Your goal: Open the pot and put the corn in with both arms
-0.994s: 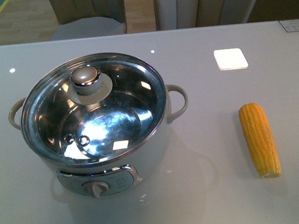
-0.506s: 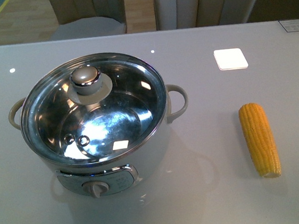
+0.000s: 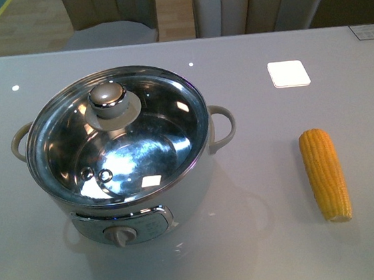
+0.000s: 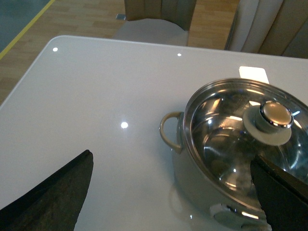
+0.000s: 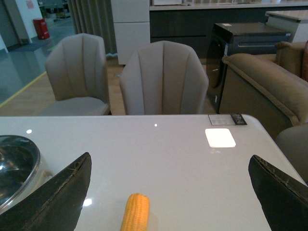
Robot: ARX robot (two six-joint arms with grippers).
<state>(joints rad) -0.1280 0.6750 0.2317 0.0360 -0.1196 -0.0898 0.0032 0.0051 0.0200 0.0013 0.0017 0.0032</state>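
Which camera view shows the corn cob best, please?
The front view: the whole corn cob lies unobstructed on the table. The right wrist view shows only one end, cropped by the frame edge; the left wrist view misses it.

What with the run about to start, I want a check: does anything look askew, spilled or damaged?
Nothing stands out. The pot stands upright, the glass lid seated evenly on its rim; the corn lies whole on the table, apart from the pot; no spill or damage shows.
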